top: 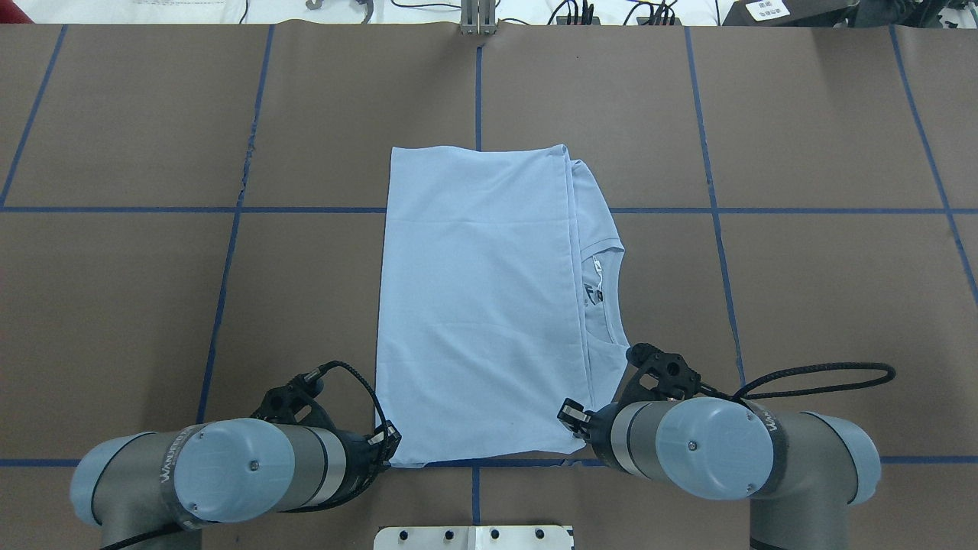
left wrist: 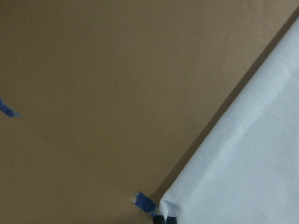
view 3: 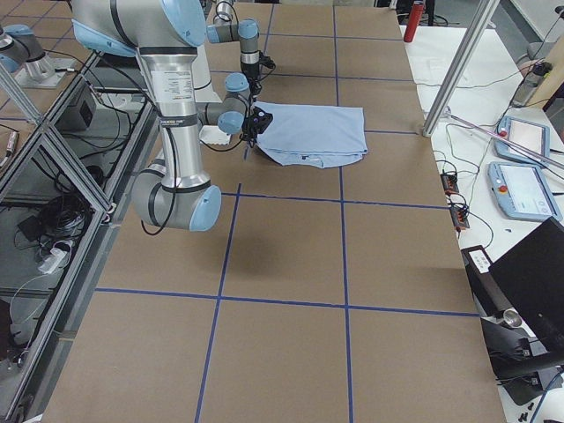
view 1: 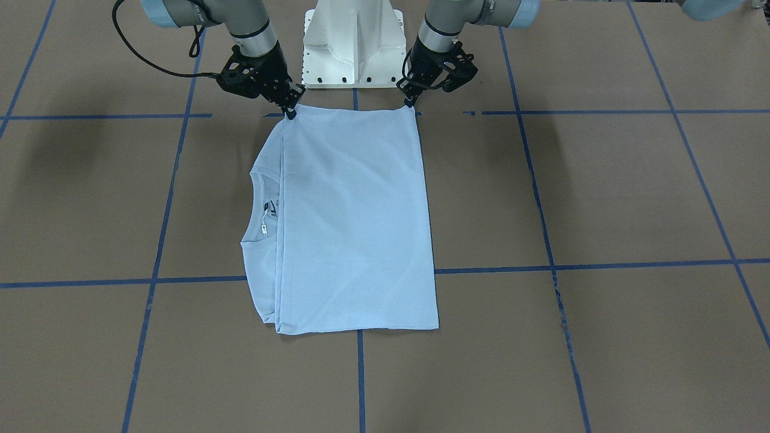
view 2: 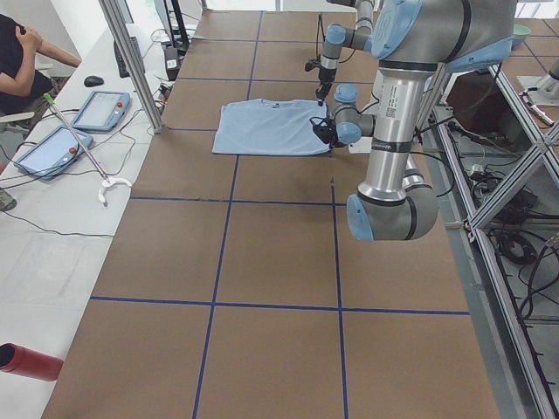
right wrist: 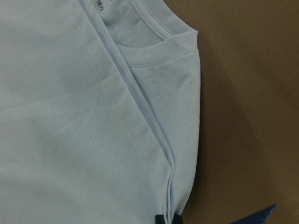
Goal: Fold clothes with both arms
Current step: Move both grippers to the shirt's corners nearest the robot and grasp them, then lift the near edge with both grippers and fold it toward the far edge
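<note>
Light blue T-shirt (top: 481, 305) flat, folded into a tall rectangle, smooth top layer covering most of it. Overhead view: round collar (top: 609, 294) with dark inner label peeking out at 3 o'clock, stacked fold edges running 12 to 6 beside it. Left gripper (top: 387, 444) pinching the 7 o'clock corner, cloth puckered at the tips in the wrist view. Right gripper (top: 573, 416) pinching the 5 o'clock corner at the hem. Left arm (top: 229, 466) and right arm (top: 710, 451), grey with light blue caps, low at the 6 o'clock edge.
</note>
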Action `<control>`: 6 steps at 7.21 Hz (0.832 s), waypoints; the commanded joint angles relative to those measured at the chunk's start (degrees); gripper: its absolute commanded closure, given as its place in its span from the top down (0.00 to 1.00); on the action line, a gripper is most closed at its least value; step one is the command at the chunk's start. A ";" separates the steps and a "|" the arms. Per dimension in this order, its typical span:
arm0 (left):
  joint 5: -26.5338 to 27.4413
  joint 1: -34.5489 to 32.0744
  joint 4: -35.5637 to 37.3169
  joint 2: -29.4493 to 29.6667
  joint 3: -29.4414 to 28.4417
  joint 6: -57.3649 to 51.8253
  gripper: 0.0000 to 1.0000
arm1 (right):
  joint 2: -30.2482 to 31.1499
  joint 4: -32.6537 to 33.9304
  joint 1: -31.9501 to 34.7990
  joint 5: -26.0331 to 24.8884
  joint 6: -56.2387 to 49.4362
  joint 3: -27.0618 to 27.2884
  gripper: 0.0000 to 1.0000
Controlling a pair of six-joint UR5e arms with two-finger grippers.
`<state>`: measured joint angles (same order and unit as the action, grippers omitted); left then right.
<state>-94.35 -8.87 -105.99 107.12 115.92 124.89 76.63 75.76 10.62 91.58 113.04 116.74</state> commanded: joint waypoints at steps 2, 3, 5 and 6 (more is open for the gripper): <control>0.48 3.76 9.81 -0.42 13.07 4.22 0.00 | 5.43 0.00 -2.00 0.00 0.07 7.66 0.00; 0.48 3.07 9.92 0.02 14.14 4.31 0.00 | 7.12 0.00 -1.31 0.00 0.07 11.45 0.00; 0.31 -6.28 9.92 4.56 10.84 -2.14 0.00 | 4.34 0.00 6.13 0.00 -0.63 10.18 0.00; 0.05 -11.47 9.92 6.24 8.03 -8.02 0.00 | -1.77 0.09 11.82 0.70 -0.89 4.78 0.00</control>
<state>-94.08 -14.25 -96.13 111.06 126.78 123.00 80.09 75.78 16.54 91.74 112.54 125.81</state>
